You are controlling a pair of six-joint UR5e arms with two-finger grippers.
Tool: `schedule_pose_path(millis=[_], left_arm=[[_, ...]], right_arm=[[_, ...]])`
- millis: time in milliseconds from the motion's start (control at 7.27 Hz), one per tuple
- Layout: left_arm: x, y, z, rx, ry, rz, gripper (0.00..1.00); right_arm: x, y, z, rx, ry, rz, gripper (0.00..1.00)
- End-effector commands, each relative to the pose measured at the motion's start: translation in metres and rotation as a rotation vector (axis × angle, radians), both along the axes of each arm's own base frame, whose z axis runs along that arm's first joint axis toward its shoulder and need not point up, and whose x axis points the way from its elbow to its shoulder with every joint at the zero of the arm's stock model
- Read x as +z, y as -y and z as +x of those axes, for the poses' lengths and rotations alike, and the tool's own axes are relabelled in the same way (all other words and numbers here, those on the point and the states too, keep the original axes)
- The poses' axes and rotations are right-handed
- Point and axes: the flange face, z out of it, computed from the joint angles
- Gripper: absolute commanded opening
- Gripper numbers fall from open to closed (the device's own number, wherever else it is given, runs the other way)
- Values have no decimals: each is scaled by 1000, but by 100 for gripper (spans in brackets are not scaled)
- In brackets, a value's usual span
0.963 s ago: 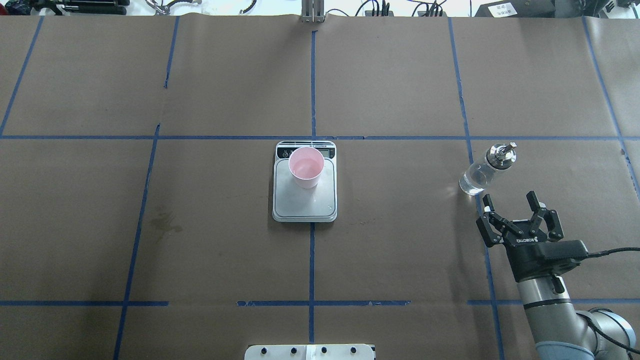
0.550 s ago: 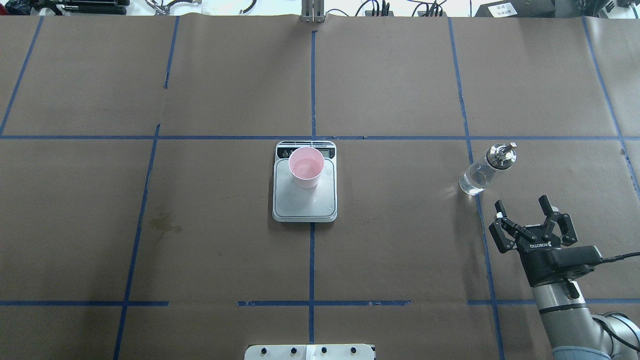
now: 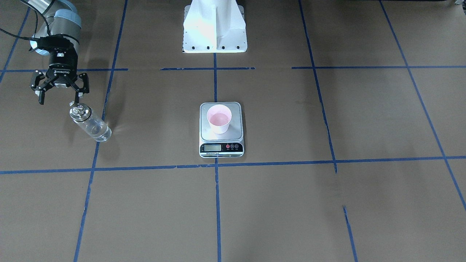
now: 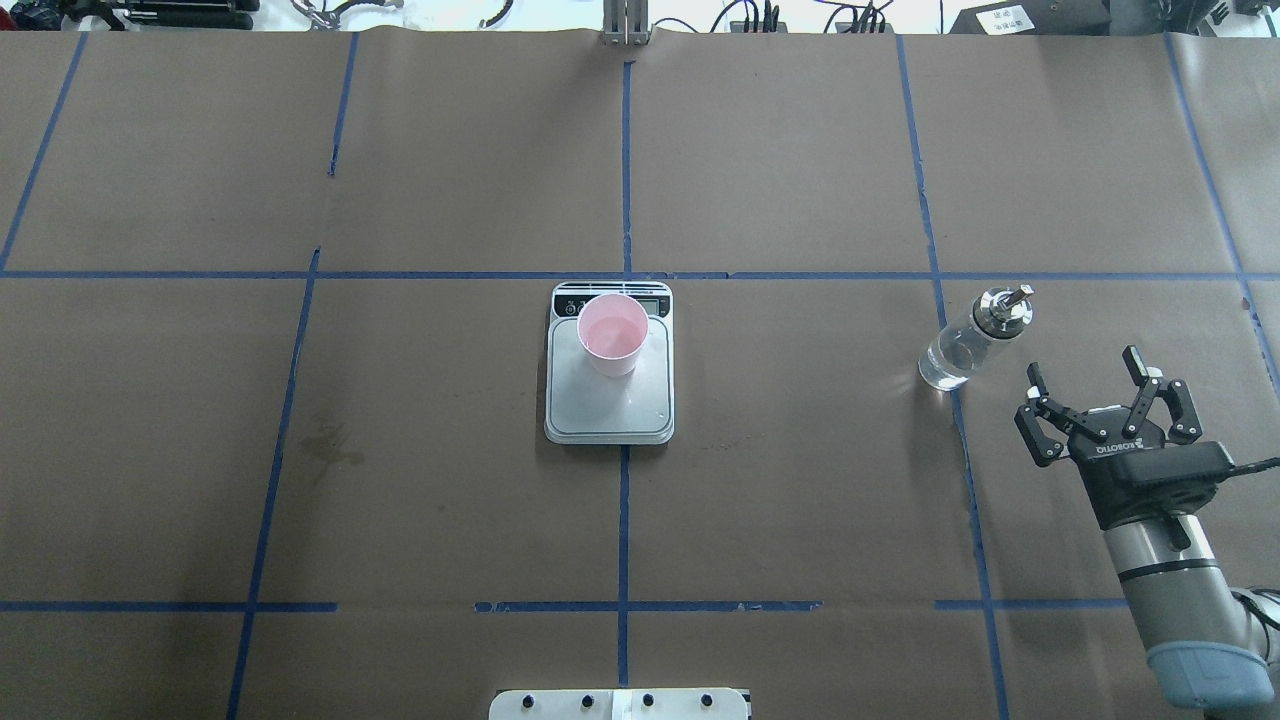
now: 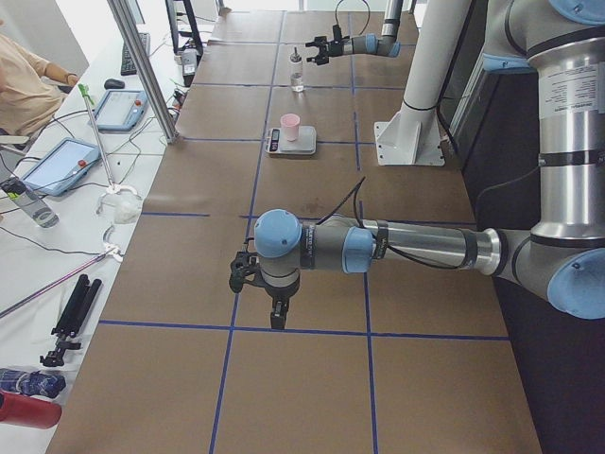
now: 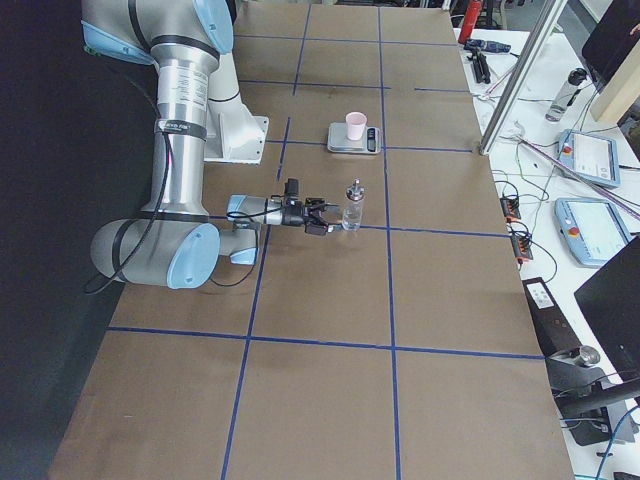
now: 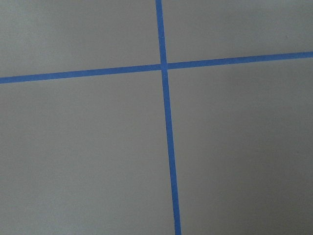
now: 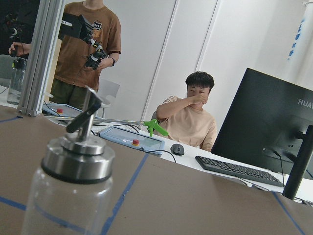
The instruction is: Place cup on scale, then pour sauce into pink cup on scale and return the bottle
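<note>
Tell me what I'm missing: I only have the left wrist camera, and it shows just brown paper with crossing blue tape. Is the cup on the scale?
Observer: Yes, the pink cup stands upright on the scale, toward its display end.
Operator: Where's the bottle?
Observer: The bottle stands upright on the table on the robot's right, well apart from the scale.
Operator: Is anything holding it?
Observer: No. The right tool is open, holds nothing, and sits beside the bottle without touching it.
</note>
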Motion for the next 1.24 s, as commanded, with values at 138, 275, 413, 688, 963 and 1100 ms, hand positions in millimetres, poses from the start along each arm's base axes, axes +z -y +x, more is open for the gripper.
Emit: schedule_pose_path(millis=[138,275,413,688,963,1100], left_arm=[[0,0,1,2,-1,0,100],[0,0,1,2,-1,0,100],[0,0,0,0,1,0,100],[-2,0,0,-1,-1,4,100],[-3,0,0,0,-1,6,100],[-3,0,0,0,-1,5,100]], right_arm=[[13,62,60,20,-225,-40,99],[14,85,84,29,-313,-55,99],[14,110,103,35,-397,-97,100],[-8,162,114,71,-673,-153,100],[-29,209,132,109,-938,-235,100],[-26,222,153,117,-1061,-296,100]])
